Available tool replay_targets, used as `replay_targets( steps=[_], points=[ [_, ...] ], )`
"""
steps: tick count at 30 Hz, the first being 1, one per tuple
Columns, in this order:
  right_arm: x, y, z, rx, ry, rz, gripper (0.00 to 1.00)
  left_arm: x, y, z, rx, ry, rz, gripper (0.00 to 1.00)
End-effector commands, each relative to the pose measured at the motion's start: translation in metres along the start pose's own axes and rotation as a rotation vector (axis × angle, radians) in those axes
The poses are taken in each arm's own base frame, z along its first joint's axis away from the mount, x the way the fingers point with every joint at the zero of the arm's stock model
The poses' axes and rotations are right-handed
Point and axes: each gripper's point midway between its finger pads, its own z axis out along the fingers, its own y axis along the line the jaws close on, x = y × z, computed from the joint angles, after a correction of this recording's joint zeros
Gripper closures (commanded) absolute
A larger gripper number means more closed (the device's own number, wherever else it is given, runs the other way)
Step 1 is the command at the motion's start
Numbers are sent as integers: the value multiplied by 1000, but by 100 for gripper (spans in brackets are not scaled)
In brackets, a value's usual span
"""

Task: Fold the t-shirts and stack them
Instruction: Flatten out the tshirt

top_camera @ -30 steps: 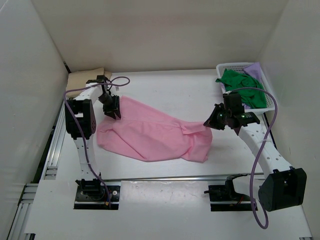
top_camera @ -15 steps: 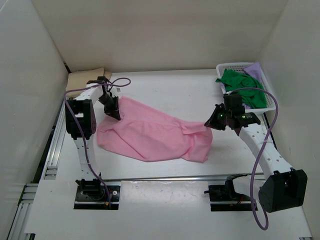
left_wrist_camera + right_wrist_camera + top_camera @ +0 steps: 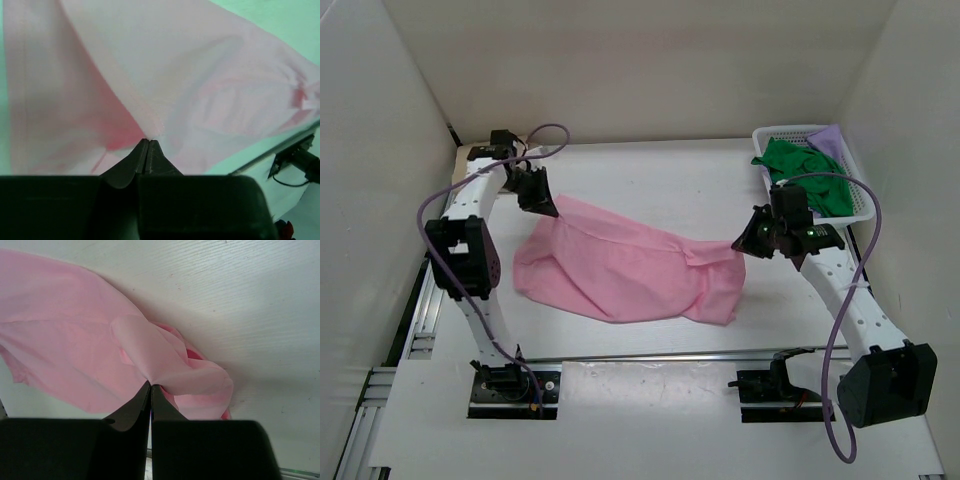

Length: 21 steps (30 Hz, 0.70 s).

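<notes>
top external: we see the pink t-shirt (image 3: 620, 265) spread between the hands, left hand (image 3: 547, 208) pinching its far-left corner, right hand (image 3: 736, 246) pinching its right end.

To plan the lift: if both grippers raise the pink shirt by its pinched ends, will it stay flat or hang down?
Probably it will sag: the pink shirt lies in soft folds between the left gripper and the right gripper. It seems light, as the cloth tents up at each pinch. It may slip; each grip holds little cloth.
</notes>
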Motion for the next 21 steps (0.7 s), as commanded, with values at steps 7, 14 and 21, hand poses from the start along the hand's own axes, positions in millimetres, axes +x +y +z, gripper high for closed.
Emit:
replay_targets(
  steps=[7,14,21],
  points=[
    [-7,3,-10,-20,-42,-14,100,99,-54,0,93,185,35,90],
    [1,-2,-9,-13,-32,-12,100,141,-45,-6,1,258,41,87],
    [8,-7,-8,-8,-25,-2,100,137,-13,1,-146,137,109,46]
  ],
)
